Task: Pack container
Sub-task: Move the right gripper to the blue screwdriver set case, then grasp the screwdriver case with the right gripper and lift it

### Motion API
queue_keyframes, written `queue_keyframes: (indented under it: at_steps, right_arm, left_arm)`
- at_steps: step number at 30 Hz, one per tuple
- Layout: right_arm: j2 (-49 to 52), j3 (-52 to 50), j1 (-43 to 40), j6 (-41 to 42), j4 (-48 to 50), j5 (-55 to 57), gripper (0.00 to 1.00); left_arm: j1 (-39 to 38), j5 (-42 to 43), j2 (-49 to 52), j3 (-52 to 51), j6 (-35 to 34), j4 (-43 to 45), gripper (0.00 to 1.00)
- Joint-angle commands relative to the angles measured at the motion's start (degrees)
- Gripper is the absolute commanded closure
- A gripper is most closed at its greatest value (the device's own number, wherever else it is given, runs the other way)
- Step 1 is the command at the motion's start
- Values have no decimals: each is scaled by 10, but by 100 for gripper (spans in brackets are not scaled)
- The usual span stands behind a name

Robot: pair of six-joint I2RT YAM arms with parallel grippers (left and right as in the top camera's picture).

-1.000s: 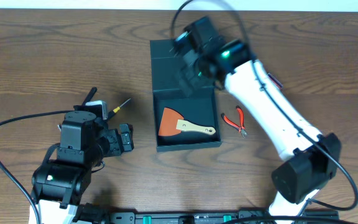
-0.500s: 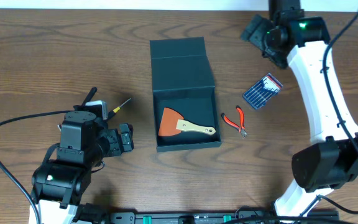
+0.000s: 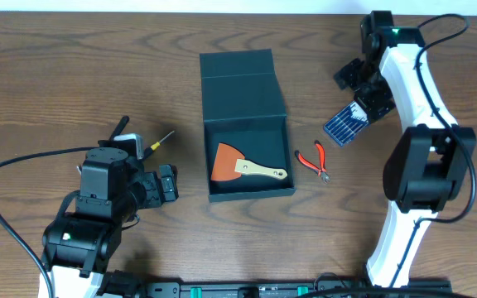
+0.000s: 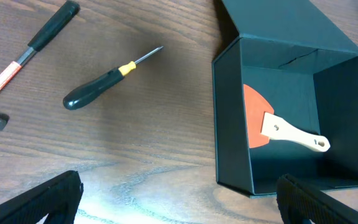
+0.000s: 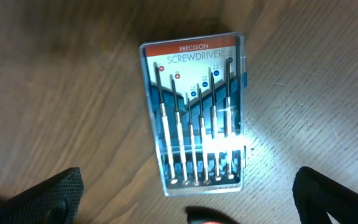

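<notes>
Right pincer point(image 3: 361, 93) hangs wide open over the screwdriver set point(image 3: 348, 122), holding nothing, and my left pincer point(image 3: 166, 184) is wide open and empty too. The container point(image 3: 251, 196) sits mid-table point(image 3: 56, 66) with its lid point(image 3: 243, 83) flipped back, and only the scraper point(image 3: 238, 165) is inside. I think we're near the start: the set, pliers point(image 3: 313, 161), screwdriver point(image 4: 104, 81) and hammer point(image 4: 23, 62) lie outside, and the lid is not yet shut.

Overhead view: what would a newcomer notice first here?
The open dark teal container sits mid-frame, with an orange-bladed scraper lying inside it. Next, the right gripper, jaws open, hovers above a clear-cased precision screwdriver set right of the box, with red pliers lying between set and box.
</notes>
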Motion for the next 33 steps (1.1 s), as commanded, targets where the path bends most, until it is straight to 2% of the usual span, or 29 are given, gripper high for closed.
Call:
queue_keyframes:
  at_steps: [1,14,33]
  right_arm:
    - [15,0,-6,-17,3,1,1]
    - [73,0,-16,-91,10,9,1]
    - [94,-34,-22,-117,53,9,1]
  left_arm:
    - [1,-7,-1,11,10,0,1]
    - [1,-7,-1,11,10,0,2]
    - [1,-7,-1,11,10,9,1]
